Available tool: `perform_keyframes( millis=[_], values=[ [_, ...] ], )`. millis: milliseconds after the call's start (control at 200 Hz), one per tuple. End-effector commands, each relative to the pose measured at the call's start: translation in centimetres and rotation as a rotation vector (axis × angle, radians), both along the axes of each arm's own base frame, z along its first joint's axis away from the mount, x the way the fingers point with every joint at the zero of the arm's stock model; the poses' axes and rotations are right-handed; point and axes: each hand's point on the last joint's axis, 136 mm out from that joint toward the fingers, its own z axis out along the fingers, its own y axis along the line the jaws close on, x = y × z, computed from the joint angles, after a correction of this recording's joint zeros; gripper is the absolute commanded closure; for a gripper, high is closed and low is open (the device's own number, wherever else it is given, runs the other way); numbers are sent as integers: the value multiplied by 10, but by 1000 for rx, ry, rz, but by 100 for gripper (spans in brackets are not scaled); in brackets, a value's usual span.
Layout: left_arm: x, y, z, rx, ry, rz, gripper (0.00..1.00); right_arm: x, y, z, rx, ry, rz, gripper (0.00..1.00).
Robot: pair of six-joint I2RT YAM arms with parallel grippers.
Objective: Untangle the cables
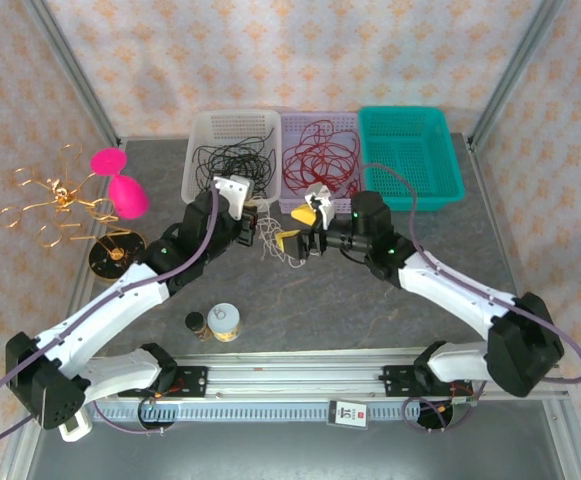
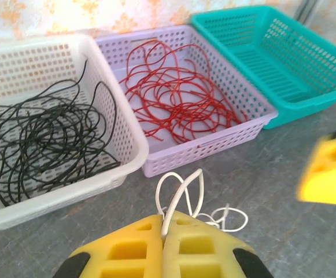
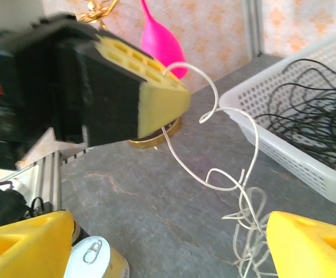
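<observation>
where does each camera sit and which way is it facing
top external: above and behind the bases, looking down over the table; both arms show.
left wrist: on the left arm, facing the white basket, purple basket and teal basket; left gripper at the bottom, shut on the white cable.
right wrist: on the right arm, facing left toward the pink object; right gripper open, fingers in the bottom corners.
shared: both wrist views catch the white cable, left gripper and white basket.
</observation>
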Motion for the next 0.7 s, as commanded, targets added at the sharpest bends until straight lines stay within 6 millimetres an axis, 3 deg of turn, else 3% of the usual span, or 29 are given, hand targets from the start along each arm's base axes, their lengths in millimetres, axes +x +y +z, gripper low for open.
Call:
perform_keyframes(
  millis=[0, 175, 340, 506, 691],
  values=[
    [-10, -8, 9, 36, 4, -87, 100, 5, 22, 22, 65, -63, 75, 16],
    [-4, -24, 28, -32, -52, -120, 100, 41, 37, -15, 25, 46, -18, 22],
    [-1, -31, 58, -154, -138, -98, 100, 66, 49, -50, 3, 205, -82, 35],
    [-3, -29, 86, -252, -219, -65, 100, 80, 36, -92, 1, 322, -241, 45],
    [-9, -17, 118, -292, -292, -35, 100, 77, 18, -111, -30, 347, -362, 50]
  ],
)
